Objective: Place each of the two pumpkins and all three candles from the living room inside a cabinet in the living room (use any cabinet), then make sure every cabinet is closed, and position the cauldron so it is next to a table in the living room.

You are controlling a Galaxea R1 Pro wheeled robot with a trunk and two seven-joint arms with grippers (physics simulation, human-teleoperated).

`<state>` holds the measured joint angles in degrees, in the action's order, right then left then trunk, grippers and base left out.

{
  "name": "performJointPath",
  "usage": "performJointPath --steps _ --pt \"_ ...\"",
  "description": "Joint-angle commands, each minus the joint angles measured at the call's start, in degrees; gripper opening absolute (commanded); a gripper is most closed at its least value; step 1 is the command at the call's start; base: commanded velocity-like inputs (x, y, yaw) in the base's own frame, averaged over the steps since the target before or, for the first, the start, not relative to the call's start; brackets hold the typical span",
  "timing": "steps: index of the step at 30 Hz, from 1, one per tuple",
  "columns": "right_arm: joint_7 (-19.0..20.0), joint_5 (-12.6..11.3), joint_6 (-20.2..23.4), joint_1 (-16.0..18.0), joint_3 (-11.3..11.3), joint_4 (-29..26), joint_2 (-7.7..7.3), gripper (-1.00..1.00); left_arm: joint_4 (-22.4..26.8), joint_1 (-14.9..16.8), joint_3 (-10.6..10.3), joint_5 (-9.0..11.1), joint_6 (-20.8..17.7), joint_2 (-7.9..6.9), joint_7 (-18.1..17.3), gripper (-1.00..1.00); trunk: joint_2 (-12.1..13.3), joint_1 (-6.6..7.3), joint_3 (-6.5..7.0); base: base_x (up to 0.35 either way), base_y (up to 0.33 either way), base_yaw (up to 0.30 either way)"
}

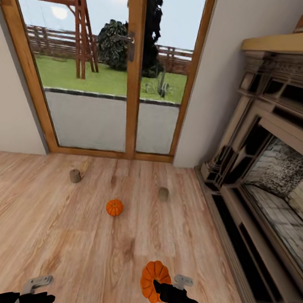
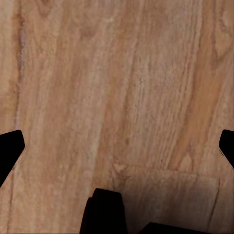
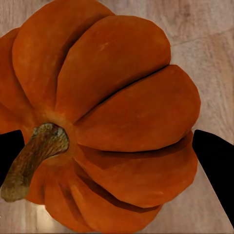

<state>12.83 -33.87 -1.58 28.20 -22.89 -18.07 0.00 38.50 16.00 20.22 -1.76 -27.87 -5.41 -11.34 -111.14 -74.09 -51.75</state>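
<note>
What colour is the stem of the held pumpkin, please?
Olive-brown stem on the orange pumpkin; clearest in the right wrist view.

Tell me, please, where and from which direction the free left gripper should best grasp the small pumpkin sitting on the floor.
Probably from above, fingers straddling the small pumpkin's ribbed sides. It sits alone on bare floor and looks upright, so the left gripper has room all round.

The floor [image 1: 39,222] is pale honey wood with streaky brown grain. On it, beyond the larger pumpkin [image 1: 152,280], deep orange with dark ribs and an olive-brown stem, sits a smaller orange pumpkin [image 1: 114,207]. Two grey-beige candles [image 1: 75,176] [image 1: 163,194] flank that one. The right gripper [image 1: 162,289] is black.
</note>
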Motion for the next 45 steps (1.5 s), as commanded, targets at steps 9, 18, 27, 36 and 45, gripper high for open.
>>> performJointPath --steps 9,18,27,36,45 --pt "0.13 -0.05 0.00 0.01 0.04 -0.03 -0.03 -1.00 0.00 0.00 0.00 0.00 0.01 0.07 0.00 1.00 0.00 0.00 0.00 0.314 0.114 0.000" --pt "0.21 -0.06 -0.08 0.00 0.03 -0.03 -0.03 -1.00 0.00 0.00 0.00 0.00 0.01 0.07 0.00 1.00 0.00 0.00 0.00 0.314 0.091 0.000" --pt "0.27 -0.11 -0.09 0.01 0.04 -0.03 -0.08 -1.00 0.00 0.00 0.00 0.00 0.01 0.12 0.00 1.00 0.00 0.00 0.00 0.314 0.028 0.000" --pt "0.27 -0.14 -0.13 0.01 0.04 -0.03 -0.08 -1.00 -0.01 0.00 0.93 0.03 -0.33 0.15 -0.02 1.00 1.60 0.88 0.72 0.082 0.001 0.000" --pt "0.27 -0.14 -0.18 0.01 0.02 -0.03 -0.08 -1.00 -0.04 0.00 1.22 0.10 -0.42 0.14 0.00 1.00 5.21 2.86 2.34 0.001 0.000 0.000"
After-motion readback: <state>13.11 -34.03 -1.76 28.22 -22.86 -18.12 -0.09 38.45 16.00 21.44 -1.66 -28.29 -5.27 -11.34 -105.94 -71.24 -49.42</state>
